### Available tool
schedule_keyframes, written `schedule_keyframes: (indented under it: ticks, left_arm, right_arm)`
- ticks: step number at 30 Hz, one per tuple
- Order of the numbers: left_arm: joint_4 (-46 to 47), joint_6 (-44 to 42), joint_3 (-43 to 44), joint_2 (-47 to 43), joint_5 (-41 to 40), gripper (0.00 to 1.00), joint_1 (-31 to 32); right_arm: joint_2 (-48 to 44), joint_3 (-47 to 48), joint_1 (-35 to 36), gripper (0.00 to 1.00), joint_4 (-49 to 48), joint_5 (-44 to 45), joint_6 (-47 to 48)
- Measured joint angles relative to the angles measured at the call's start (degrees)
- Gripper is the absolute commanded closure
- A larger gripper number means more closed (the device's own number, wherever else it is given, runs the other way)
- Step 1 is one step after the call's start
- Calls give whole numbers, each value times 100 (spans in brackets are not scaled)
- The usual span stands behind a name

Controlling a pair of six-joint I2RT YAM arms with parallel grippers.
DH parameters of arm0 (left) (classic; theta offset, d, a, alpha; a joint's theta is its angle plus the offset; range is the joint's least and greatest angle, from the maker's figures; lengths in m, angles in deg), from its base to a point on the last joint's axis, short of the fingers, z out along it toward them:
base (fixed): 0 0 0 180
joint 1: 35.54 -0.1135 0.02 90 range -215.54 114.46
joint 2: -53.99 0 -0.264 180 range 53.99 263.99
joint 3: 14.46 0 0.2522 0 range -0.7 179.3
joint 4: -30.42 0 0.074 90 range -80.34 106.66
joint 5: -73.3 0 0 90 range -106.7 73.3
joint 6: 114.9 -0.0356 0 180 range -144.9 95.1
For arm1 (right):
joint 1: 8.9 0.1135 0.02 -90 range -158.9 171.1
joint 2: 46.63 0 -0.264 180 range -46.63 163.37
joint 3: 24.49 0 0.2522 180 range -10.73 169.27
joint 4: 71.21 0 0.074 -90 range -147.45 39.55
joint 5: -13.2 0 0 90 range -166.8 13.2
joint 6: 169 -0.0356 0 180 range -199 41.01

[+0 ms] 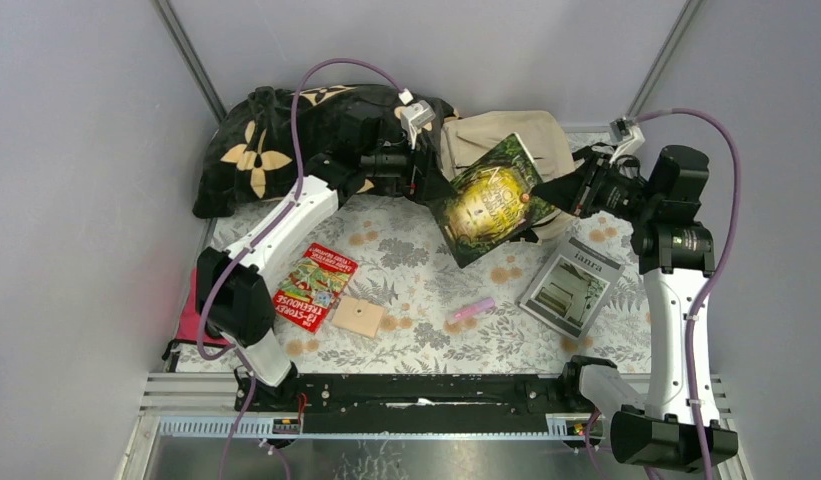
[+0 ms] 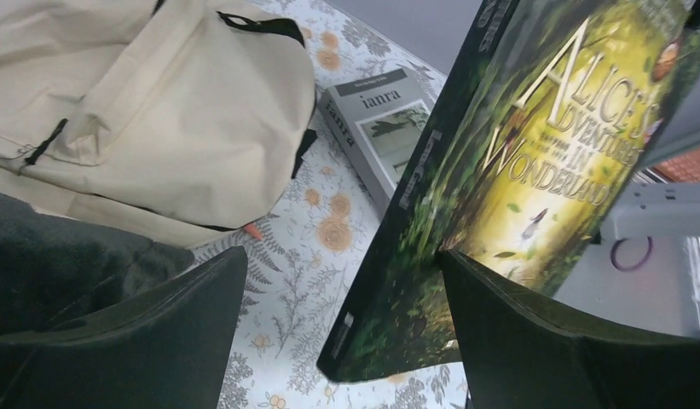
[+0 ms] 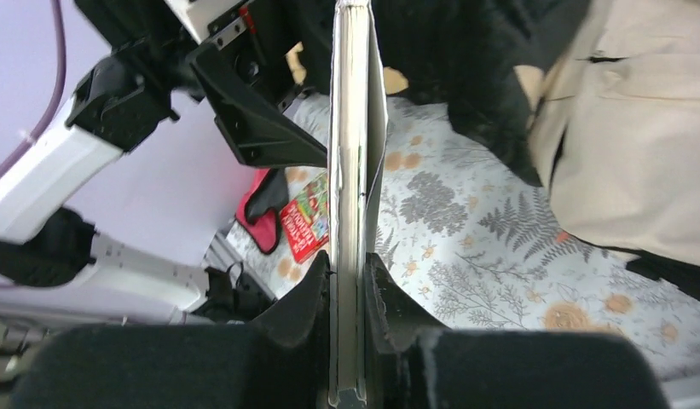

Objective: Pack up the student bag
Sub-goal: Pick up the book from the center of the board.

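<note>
Holding the Alice book (image 1: 491,200) in the air just in front of the bag (image 1: 476,135), I have the right end effector (image 3: 348,273) pinching it by one edge, pads pressed flat on both covers so the book sticks out roughly flat. The spine side points toward the left arm. I read this as a hand-over or a two-arm steadying. A single edge grip lets a large book sag and twist, so a second hold on the opposite side makes sense before it goes in.

The left end effector (image 2: 342,273) is spread wide, with the book's spine-side corner between its fingers. One finger is close beside the front cover and the other is well clear, so it grips nothing yet.

The bag lies flat at the far side of the tabletop (image 1: 416,270), its left end against the flowered pillow (image 1: 266,150). In the top view the raised book hides the bag's near part. I cannot tell whether the main zipper is open, and the face I see from the left wrist looks shut. That would need settling first.

A grey book (image 1: 571,285) lies in front of the bag to the right. A red book (image 1: 314,285) and a flat tan case lie in front to the left, probably waiting their turn.
</note>
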Motion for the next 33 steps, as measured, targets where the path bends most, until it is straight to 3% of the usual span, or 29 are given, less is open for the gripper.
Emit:
schedule_keyframes:
  ticks: [9, 17, 19, 20, 22, 23, 25, 27, 29, 33]
  left_arm:
    - [-501, -299, 101, -26, 1482, 7, -170]
    - [-553, 155, 197, 688, 2575, 19, -111]
    - [-599, 240, 197, 804, 2697, 31, -50]
    - [-619, 291, 197, 841, 2756, 45, -7]
    - [-656, 428, 201, 885, 2907, 83, 59]
    - [-684, 507, 232, 907, 2997, 94, 76]
    - [-723, 691, 302, 981, 3228, 100, 57]
    - [-748, 809, 358, 1054, 3252, 100, 4]
    - [-745, 938, 376, 1104, 3012, 100, -48]
    - [-645, 1486, 374, 1095, 2400, 100, -269]
  right_arm:
    - [155, -1174, 457, 100, -1744, -1401, -407]
    - [767, -1473, 785, 100, -2599, -1768, -695]
    - [901, -1473, 866, 100, -2715, -1705, -713]
    - [964, -1473, 925, 100, -2754, -1687, -710]
    - [1097, -1473, 1021, 100, -2699, -1657, -660]
    - [1174, -1469, 1045, 93, -2636, -1624, -616]
    - [1375, -1449, 1032, 42, -2568, -1576, -487]
    - [1558, -1353, 1049, 13, -2468, -1370, -584]
    - [1714, -1241, 1078, 1, -2387, -933, -704]
    - [1626, -1222, 1093, 0, -2267, 118, -1012]
